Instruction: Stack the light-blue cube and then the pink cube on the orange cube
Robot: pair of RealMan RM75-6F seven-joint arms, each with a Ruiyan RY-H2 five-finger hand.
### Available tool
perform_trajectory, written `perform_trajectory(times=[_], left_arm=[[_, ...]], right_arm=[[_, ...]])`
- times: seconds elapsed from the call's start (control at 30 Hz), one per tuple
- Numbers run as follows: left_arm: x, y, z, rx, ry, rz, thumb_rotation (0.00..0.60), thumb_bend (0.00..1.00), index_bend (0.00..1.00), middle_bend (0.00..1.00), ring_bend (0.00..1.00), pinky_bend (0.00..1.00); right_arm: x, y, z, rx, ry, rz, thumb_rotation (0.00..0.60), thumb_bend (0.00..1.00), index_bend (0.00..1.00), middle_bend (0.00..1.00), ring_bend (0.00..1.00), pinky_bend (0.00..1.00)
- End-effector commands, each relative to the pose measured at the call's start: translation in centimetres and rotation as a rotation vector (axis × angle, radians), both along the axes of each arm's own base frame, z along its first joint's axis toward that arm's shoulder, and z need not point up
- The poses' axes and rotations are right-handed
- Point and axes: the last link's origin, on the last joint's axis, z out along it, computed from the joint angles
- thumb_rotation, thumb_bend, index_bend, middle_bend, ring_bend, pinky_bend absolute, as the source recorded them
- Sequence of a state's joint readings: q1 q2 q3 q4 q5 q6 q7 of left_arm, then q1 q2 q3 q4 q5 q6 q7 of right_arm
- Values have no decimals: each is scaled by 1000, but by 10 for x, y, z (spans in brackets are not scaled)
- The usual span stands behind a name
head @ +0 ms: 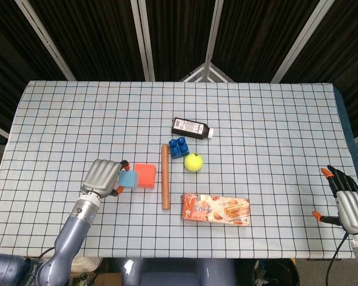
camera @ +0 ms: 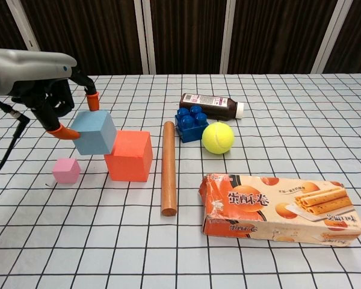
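Left hand (head: pixel 103 177) gripping light-blue cube (head: pixel 127 179), just beside orange cube (head: pixel 146 176) on checked table (head: pixel 268 119)

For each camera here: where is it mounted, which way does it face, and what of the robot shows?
Head view: high above the near edge, looking steeply down on the table; shows left hand holding the blue cube, and right hand.
Chest view: low at the near edge, looking across the table; shows only the left hand.
Shared: left hand, blue cube, orange cube, rolling pin, snack box.
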State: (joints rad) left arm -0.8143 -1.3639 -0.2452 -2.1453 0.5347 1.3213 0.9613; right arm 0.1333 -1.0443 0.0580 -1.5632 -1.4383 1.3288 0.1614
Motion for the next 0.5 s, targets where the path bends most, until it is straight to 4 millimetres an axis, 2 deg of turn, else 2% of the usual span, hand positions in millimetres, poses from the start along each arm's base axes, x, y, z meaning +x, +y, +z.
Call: perform_trajectory(times=[0.03, 0.23, 0.5], left_arm=[[14, 13, -2, 10, 7, 3, 600, 323, 382, 831, 794, 894], [28, 23, -10, 20, 9, 25, 600, 323, 381, 832, 794, 895], [35, 27, -20, 25, 28, 44, 600, 323, 380, 831, 794, 895]], right_arm=[[0, 0, 0, 0, 0, 0, 600, 128, 0, 7, 14, 103], [-1, 0, 2, -4, -5, -1, 600, 129, 0, 7, 14, 103], [-2, 0, 2, -4, -10, 1, 600, 129, 0, 7, 14, 103]])
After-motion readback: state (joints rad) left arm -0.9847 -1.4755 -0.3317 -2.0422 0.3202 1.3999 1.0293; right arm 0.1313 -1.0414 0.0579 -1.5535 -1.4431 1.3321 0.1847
